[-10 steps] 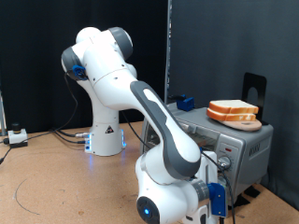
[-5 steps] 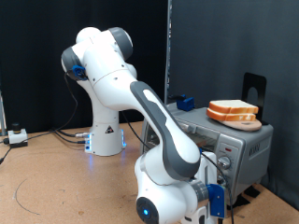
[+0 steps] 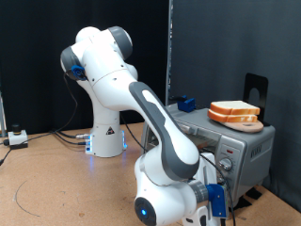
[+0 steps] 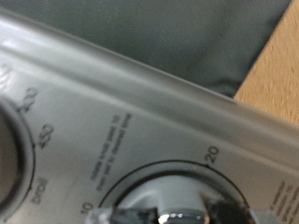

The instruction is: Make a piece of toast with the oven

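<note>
The silver-grey oven (image 3: 246,149) stands at the exterior view's right, and its control panel (image 4: 140,112) fills the wrist view. My gripper (image 4: 177,217) is low at the oven's front, pressed up to the knob column (image 3: 224,166). Its dark fingertips (image 4: 227,209) sit on either side of the shiny timer knob (image 4: 173,220), under the dial marks 10 and 20. The temperature knob (image 4: 11,149), marked 400, 450 and broil, is beside it. The single piece of toast is out of view. The oven's door and inside are partly hidden behind my arm.
A stack of bread slices (image 3: 234,113) lies on top of the oven. A black stand (image 3: 255,89) rises behind it and a blue object (image 3: 183,102) sits at the oven's far end. The wooden table (image 3: 56,179) has cables at the exterior view's left.
My arm's lower joint has stayed where it was. The oven and the bread stack have not moved.
</note>
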You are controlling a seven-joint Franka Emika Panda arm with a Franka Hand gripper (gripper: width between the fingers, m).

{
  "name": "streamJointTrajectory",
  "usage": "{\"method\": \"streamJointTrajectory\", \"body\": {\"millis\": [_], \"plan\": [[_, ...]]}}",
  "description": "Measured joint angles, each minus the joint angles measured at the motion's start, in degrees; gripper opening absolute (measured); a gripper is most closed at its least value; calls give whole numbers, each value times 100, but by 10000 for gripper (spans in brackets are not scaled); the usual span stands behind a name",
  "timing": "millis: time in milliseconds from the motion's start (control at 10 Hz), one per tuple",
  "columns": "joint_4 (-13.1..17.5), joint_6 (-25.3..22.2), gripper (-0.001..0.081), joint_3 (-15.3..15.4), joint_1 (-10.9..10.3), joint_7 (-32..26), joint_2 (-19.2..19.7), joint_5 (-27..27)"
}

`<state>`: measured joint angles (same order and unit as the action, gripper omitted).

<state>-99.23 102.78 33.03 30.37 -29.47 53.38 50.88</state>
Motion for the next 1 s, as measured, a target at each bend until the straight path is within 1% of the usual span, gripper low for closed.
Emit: {"method": "streamJointTrajectory", "body": {"millis": [100, 200, 400, 700, 1000], "plan": [[-154, 118, 100, 72, 107, -491, -24, 168], [-268, 194, 100, 119, 182, -837, -40, 320], [-380, 249, 100, 162, 261, -1322, -41, 495], [-476, 268, 100, 168, 309, -1777, -41, 708], [-515, 276, 100, 167, 325, -1865, -41, 800]]}}
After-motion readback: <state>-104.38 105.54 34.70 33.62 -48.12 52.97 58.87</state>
